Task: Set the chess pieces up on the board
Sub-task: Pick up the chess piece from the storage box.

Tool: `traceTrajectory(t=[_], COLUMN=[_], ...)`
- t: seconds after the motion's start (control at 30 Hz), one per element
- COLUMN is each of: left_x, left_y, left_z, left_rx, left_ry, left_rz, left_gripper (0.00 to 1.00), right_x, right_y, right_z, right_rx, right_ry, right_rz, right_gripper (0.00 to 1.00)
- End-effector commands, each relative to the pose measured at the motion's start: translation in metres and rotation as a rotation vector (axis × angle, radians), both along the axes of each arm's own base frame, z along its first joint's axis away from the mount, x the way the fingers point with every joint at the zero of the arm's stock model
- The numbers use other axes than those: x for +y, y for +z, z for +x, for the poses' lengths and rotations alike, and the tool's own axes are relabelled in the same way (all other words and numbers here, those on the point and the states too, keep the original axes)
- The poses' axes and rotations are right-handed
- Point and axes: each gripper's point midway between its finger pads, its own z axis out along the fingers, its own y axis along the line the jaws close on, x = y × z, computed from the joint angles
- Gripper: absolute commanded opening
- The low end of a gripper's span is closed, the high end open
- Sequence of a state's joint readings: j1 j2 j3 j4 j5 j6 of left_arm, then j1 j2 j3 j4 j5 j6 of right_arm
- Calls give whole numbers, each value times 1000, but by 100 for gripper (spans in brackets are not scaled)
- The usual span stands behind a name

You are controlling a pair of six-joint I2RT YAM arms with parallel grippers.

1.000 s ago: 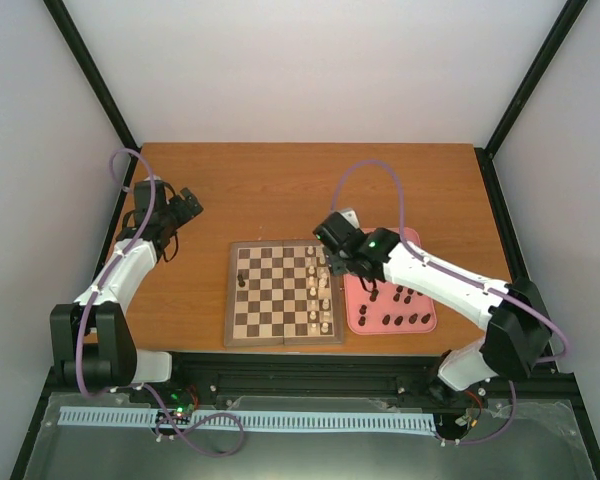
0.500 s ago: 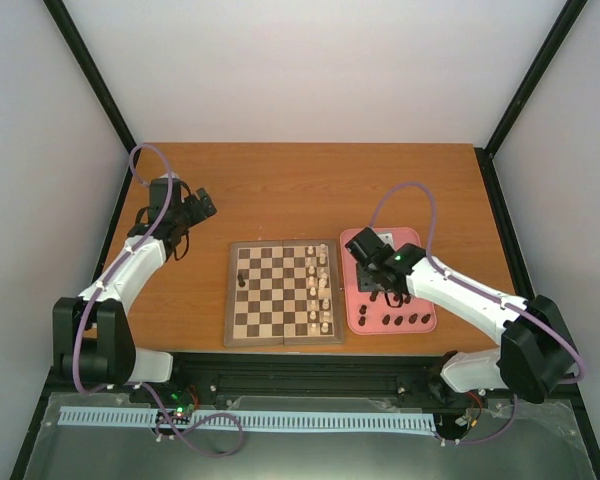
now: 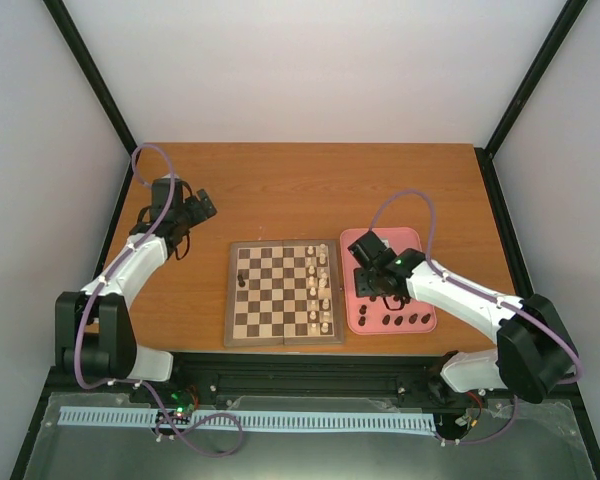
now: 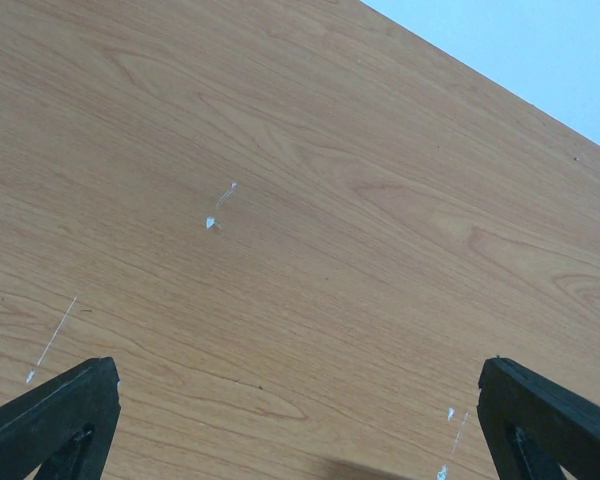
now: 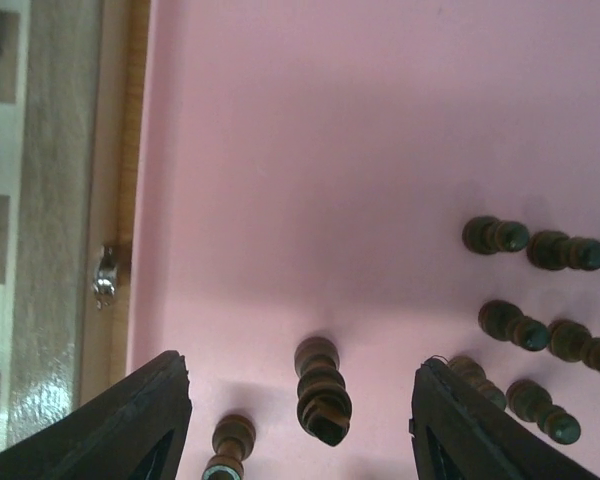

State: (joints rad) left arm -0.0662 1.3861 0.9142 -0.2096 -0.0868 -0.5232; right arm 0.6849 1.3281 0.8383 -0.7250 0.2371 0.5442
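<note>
The board [image 3: 270,330] lies in the middle of the table with one dark chess piece [image 3: 242,279] standing on its left side. The other dark chess pieces [image 3: 405,320] stand in a pink tray [image 3: 412,245] just right of it. My right gripper [image 3: 370,284] hangs low over the tray. In the right wrist view it [image 5: 298,388] is open, its fingers [image 5: 160,400] on either side of an upright dark piece [image 5: 322,390] without touching it. My left gripper [image 3: 196,209] is open over bare table [image 4: 300,200], nothing between its fingers [image 4: 60,410].
Cream-white pieces [image 3: 321,290] fill the board's two right columns. Another dark piece [image 5: 230,440] stands close by the right gripper's left finger, and several more [image 5: 525,330] crowd by its right finger. The board's edge with a metal clasp [image 5: 103,280] borders the tray [image 5: 330,150].
My right arm has swung from the board's right edge to over the pink tray and come down around a dark piece. My left gripper has shifted slightly toward the table's middle.
</note>
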Motion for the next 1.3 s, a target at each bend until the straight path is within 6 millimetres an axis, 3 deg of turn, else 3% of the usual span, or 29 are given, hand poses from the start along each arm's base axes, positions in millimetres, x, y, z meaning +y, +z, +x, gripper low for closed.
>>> traceTrajectory(t=[0.0,0.33,0.53,0.87,1.07,1.27], left_x=[-1,0,0,1,0,0], left_y=[16,16,15,12,12,10], left_z=[9,9,11,11,12,11], left_rx=[-32,-29,-26,-18,-16,-10], left_ry=[-4,4,3,9,7,5], left_rz=[19,24,25,29,28,25], left_gripper=[100,100,100,100,100,100], right_x=[-3,-6,-3,0,33,50], right_y=[-7,-18,-12,16,32,15], right_z=[-5,-4,-2,0,-8,-29], right_rx=[15,33,23,-41,-60,21], right_ry=[-22,-26,0,43,155,212], right_rz=[24,9,19,14,6,-54], right_gripper=[61,58,57,53,52,52])
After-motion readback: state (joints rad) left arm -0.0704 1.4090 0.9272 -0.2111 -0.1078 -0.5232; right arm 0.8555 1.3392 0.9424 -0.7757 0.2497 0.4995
